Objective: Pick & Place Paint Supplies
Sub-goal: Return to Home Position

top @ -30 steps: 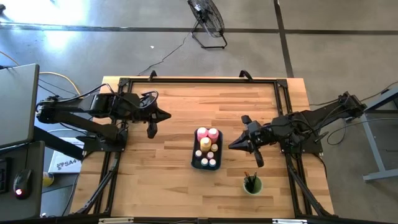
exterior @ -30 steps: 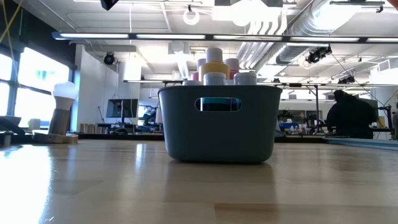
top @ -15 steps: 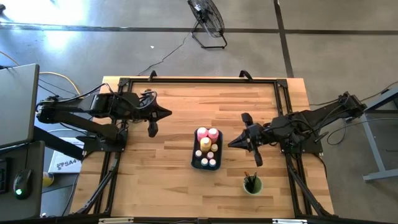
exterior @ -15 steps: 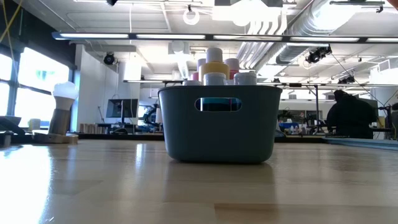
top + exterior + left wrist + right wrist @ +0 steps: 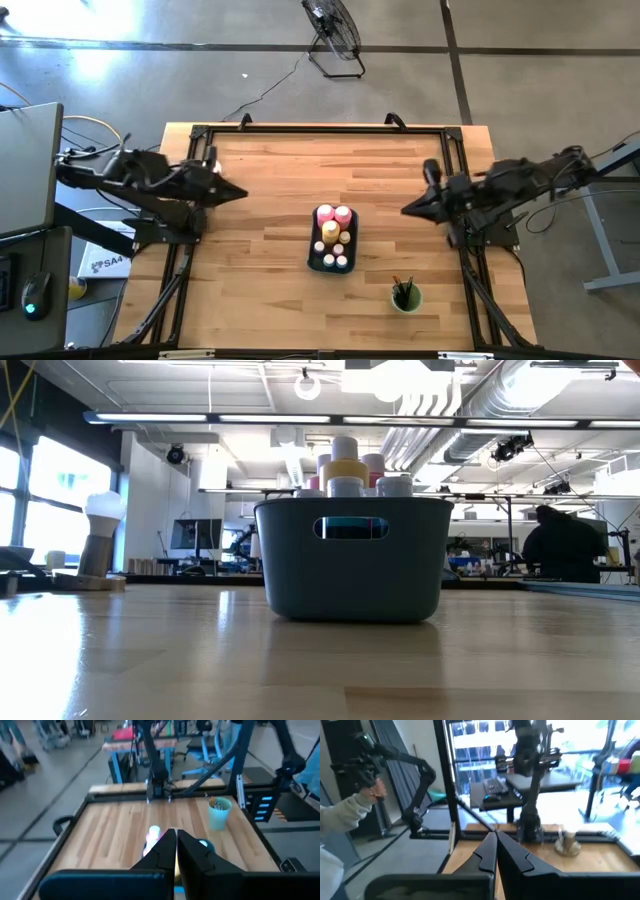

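Pink and yellow bottles (image 5: 330, 230) and small jars (image 5: 329, 260) standing in the blue-grey tray (image 5: 311, 250) mid wooden surface (image 5: 260, 260), brushes (image 5: 403, 286) upright in the green cup (image 5: 406, 300) apart on the right side, left tool (image 5: 238, 194) near the left edge, closed and empty, right tool (image 5: 407, 209) near the right edge, closed and empty

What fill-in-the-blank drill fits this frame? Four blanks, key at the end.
1. The brushes stand in the ____ cup.
2. The bottle next to the pink bottles in the tray is ____.
3. The left tool and right tool are both ____, holding nothing.
4. The cup sits on the ____ arm's side of the table.

Missing words: green; yellow; shut; right.
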